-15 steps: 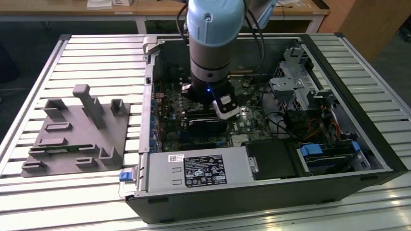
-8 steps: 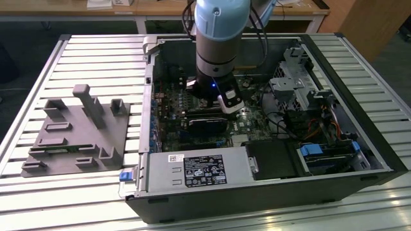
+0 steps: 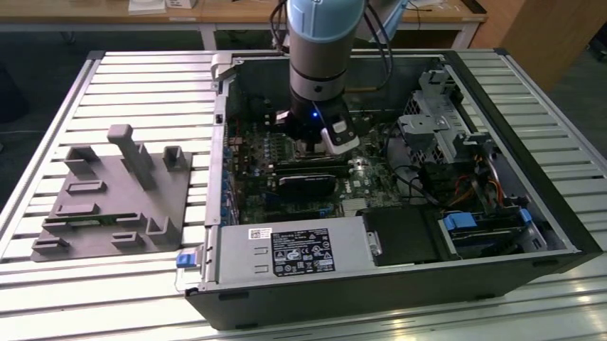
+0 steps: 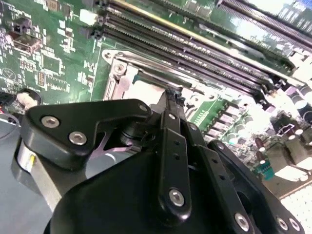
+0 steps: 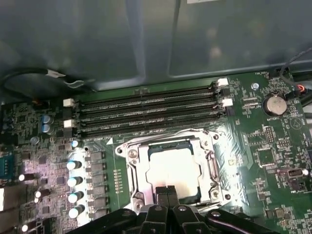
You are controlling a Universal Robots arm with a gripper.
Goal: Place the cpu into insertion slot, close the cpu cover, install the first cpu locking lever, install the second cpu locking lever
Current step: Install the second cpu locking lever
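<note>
The open computer case (image 3: pixel 531 234) lies on a slatted metal table (image 3: pixel 142 78), with the arm (image 3: pixel 323 50) reaching down into its middle. In the case, a green circuit board (image 5: pixel 273 161) carries four long memory slots (image 5: pixel 146 105) just beside the insertion slot (image 5: pixel 134 170). The cpu (image 5: pixel 171 165) lies in that slot, pale face up, with the silvery cpu cover (image 5: pixel 207 168) framing it. The gripper (image 5: pixel 167 191) stands at the slot's edge, its fingertips (image 5: pixel 161 191) pressed together with no gap and touching or just over the cpu's rim. A grey power-supply box (image 3: pixel 284 252) sits at the case's near wall, a black card (image 3: pixel 308 183) just behind it. On the exterior view's left, a grey fixture plate (image 3: pixel 104 206) rests on the table.
</note>
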